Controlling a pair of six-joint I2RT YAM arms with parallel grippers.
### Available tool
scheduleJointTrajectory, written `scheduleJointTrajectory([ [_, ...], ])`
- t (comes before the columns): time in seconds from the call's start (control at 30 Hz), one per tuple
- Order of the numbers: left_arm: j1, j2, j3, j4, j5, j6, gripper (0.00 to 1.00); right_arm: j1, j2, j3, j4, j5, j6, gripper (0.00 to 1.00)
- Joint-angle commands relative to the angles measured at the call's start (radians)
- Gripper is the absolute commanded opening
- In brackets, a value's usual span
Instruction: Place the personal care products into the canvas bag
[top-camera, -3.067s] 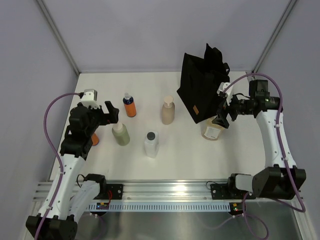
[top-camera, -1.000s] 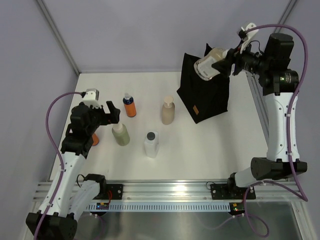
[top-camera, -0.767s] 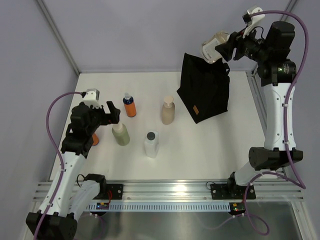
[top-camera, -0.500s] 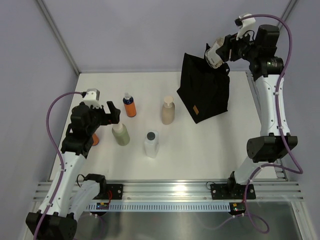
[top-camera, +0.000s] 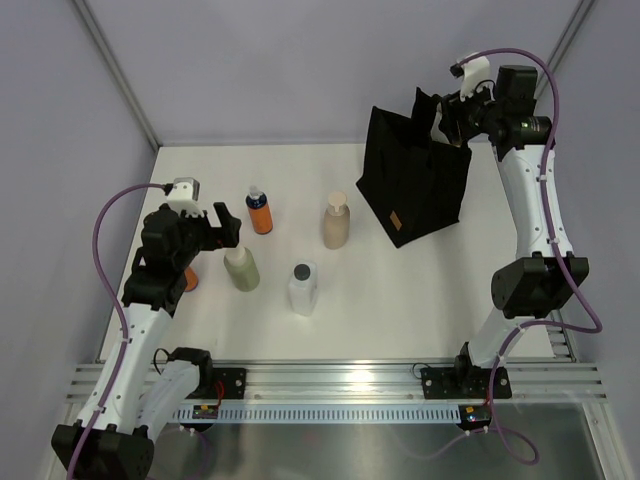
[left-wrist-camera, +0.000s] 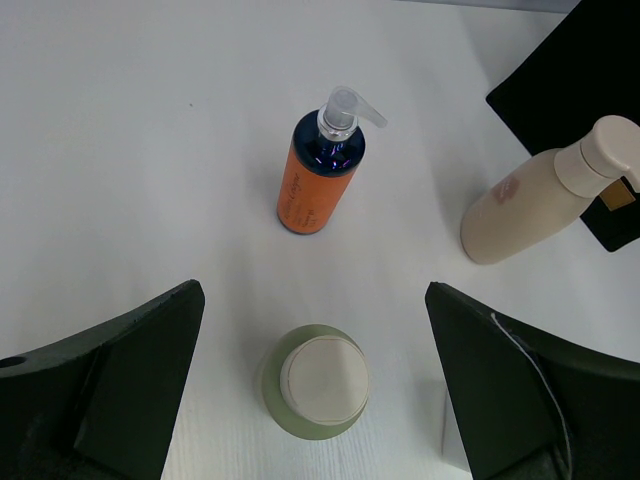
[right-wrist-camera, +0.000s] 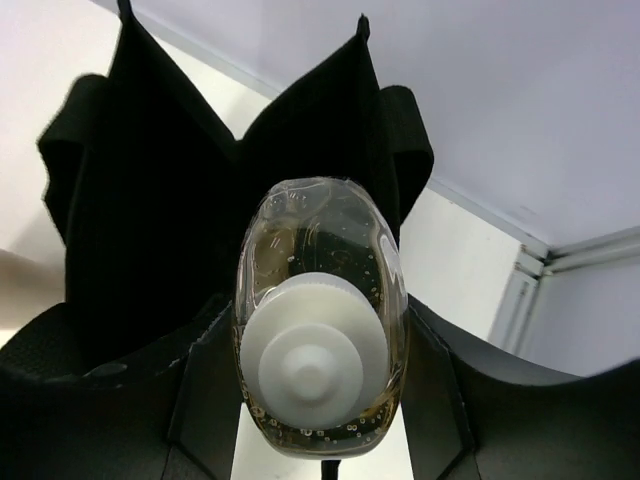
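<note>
1 clear amber bottle: clamped by right end effector above canvas bag mouth, deposit step; next needs lowering inside, then release; left end effector wide open, empty.

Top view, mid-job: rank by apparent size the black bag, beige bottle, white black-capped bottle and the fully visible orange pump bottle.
1. black bag, by far the largest.
2. beige bottle and white bottle: too alike to split.
3. orange pump bottle, the slimmest.
</note>
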Motion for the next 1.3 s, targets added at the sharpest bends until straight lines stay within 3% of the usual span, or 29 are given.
scheduleJointTrajectory([
  [0.0, -0.004, -0.008, 0.043, 0.023, 0.015, 0.013, 0.99, -0.002, -0.062, 0.047, 0.065, 0.093, -0.158, 0.0],
  [0.2, -0.004, -0.016, 0.043, 0.023, 0.017, 0.014, 0.99, 0.0, 0.053, 0.165, -0.179, 0.076, -0.325, 0.0],
  [0.43, -0.005, -0.019, 0.043, 0.023, 0.009, 0.019, 0.99, 0.001, 0.186, 0.271, -0.33, 0.041, -0.352, 0.0],
  [1.07, -0.007, -0.017, 0.041, 0.018, 0.012, 0.026, 0.99, 0.001, 0.295, 0.171, -0.25, 0.168, -0.263, 0.06],
  [1.17, -0.007, -0.016, 0.043, 0.02, 0.014, 0.026, 0.99, 0.0, 0.292, 0.127, -0.215, 0.148, -0.238, 0.13],
  [1.27, -0.007, -0.014, 0.043, 0.018, 0.012, 0.028, 0.99, 0.001, 0.292, 0.107, -0.181, 0.117, -0.203, 0.27],
])
